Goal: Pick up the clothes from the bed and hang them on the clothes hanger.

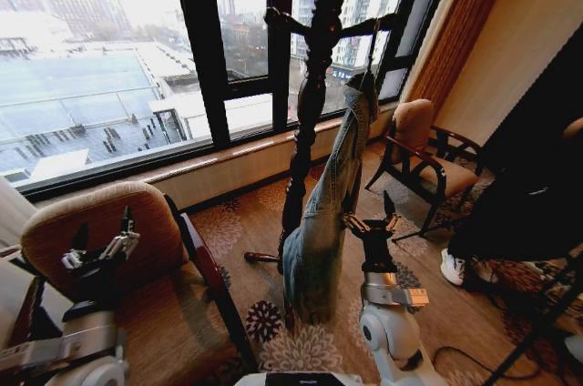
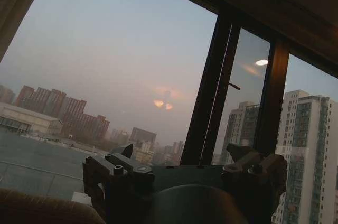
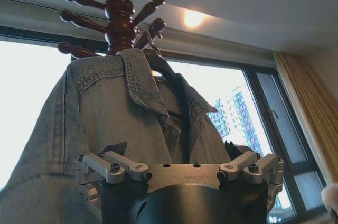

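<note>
The room was the largest thing to read: a wide dark-framed window (image 1: 219, 58) gave onto rooftops and towers, a patterned carpet (image 1: 273, 313) covered the floor, and a curtain (image 1: 460, 31) hung at the right. The top of the wooden coat stand (image 1: 314, 86) was cut off in the head view, while the right wrist view showed its knobbed pegs spreading above the garment. A padded armchair (image 1: 137, 268) stood at the robot's left, and a second chair (image 1: 424, 158) stood by the window at the right, clear of the stand and the hanging cloth.

The clothes (image 1: 323, 213), a light blue denim jacket, hung from the stand and draped almost to the carpet. The right wrist view showed the collar and open front, which the head view gave only edge-on. The clothes hanger (image 3: 158, 60) was mostly hidden inside the collar; only a thin dark piece showed near the pegs, hard to make out.

The right pincer (image 1: 371, 222) stood just beside the jacket's lower half, its fingers spread and holding nothing; whether it touched the cloth could not be told. The left pincer (image 1: 100, 249) was raised over the armchair, well apart from the jacket, likewise released and empty, and its wrist view looked out at the window (image 2: 211, 92) and sky.
</note>
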You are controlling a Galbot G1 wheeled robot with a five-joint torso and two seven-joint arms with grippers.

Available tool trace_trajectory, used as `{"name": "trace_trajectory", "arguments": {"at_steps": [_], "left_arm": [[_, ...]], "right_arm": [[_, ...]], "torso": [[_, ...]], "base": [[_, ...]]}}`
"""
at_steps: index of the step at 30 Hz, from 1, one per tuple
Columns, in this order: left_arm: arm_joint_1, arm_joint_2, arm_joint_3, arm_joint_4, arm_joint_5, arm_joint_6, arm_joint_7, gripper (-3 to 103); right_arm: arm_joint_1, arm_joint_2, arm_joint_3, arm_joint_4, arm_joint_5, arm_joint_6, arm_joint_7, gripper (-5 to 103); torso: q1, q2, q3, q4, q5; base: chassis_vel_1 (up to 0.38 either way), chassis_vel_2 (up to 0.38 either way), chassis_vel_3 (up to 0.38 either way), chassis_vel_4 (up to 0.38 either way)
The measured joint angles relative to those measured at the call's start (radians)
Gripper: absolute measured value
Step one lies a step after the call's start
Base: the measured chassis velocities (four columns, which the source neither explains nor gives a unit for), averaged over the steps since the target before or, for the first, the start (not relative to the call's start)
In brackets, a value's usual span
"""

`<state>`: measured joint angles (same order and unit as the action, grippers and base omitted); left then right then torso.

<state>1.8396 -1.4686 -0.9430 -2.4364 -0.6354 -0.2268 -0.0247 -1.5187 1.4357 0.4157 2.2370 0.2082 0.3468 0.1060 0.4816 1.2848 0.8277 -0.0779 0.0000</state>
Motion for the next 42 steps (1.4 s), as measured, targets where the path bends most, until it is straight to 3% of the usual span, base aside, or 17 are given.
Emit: {"name": "trace_trajectory", "arguments": {"at_steps": [7,42], "left_arm": [[0.005,-0.004,0.004,-0.005,0.008,-0.007,0.008,100],[0.006,-0.005,0.009,-0.01,0.018,-0.003,0.005,100]], "right_arm": [[-0.008,0.009,-0.016,0.024,0.049,-0.018,0.015,100],[-0.011,0.015,-0.004,0.026,0.048,-0.025,0.02,100]], "torso": [[0.0,0.0,0.0,0.0,0.0],[0.0,0.0,0.0,0.0,0.0]], "base": [[0.0,0.0,0.0,0.0],[0.0,0.0,0.0,0.0]]}}
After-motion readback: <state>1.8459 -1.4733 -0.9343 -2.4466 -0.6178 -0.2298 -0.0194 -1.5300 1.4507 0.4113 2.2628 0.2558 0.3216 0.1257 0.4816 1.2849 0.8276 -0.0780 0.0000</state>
